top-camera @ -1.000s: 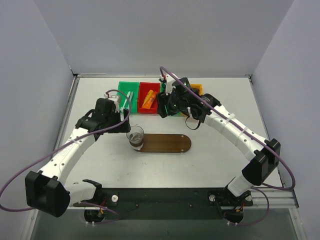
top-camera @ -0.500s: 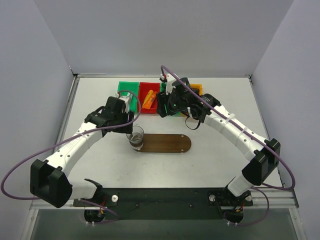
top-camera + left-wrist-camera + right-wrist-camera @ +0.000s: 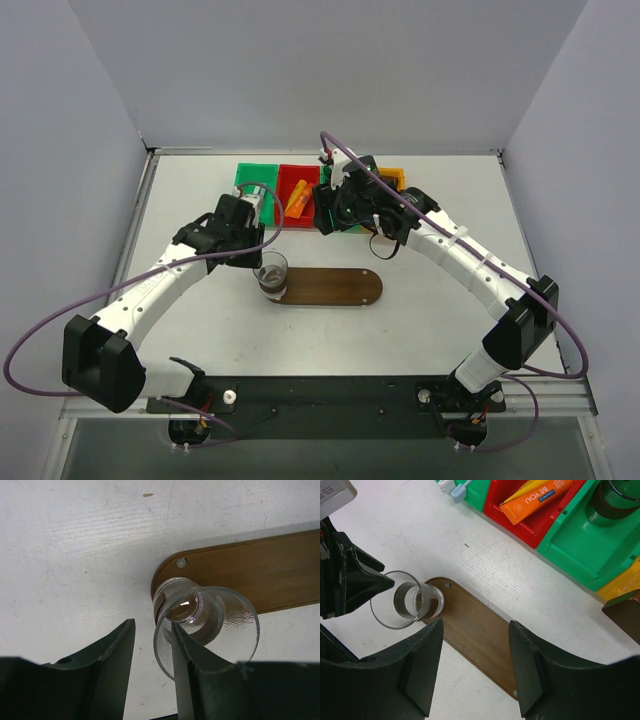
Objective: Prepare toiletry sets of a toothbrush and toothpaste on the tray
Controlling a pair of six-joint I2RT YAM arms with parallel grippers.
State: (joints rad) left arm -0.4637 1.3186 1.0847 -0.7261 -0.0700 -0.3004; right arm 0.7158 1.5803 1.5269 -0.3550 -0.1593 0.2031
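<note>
The white bench [image 3: 200,330] carried a dark-brown oval tray [image 3: 335,287] lying crosswise near its middle. Behind the tray and apart from it, a row of plastic bins stood side by side: a green bin [image 3: 255,172], a red bin [image 3: 298,175], a second green bin [image 3: 575,550] and a yellow bin [image 3: 393,177].

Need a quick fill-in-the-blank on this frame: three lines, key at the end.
1. In the top view, the glass stands on the tray's ___ end.
2. The orange toothpaste lies in a bin coloured ___.
3. The right hand is open and holds ___.

Missing words: left; red; nothing.
</note>
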